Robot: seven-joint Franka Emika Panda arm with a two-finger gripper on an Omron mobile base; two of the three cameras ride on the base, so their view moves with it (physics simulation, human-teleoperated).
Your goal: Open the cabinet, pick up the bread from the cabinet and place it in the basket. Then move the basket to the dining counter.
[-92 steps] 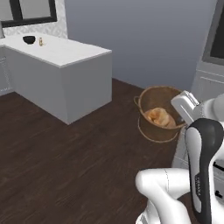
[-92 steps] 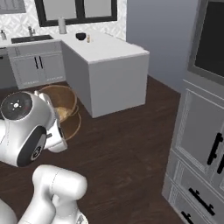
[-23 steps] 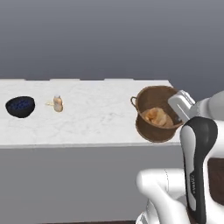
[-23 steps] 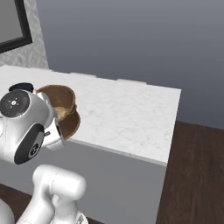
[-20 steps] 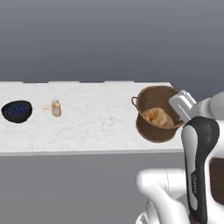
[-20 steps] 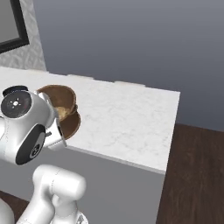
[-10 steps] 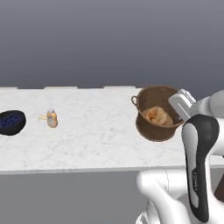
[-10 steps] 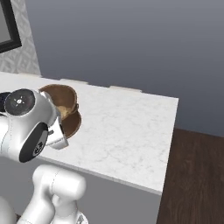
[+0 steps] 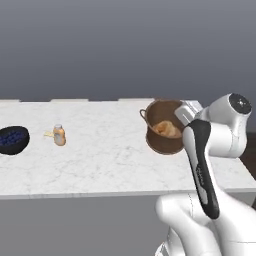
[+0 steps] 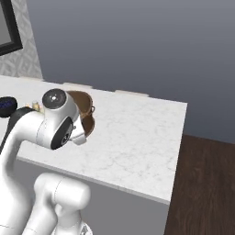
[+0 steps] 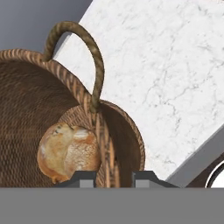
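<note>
From the left base view, my arm bent up beside the basket over the dining counter; a dark bowl and small bottle stood far left. In the hand view, my gripper pinched the basket's wall, bread inside.

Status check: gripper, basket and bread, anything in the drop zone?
Gripper shut on basket rim. Bread inside basket, over the dining counter. Small bottle and dark bowl sit well left, clear of it.
</note>
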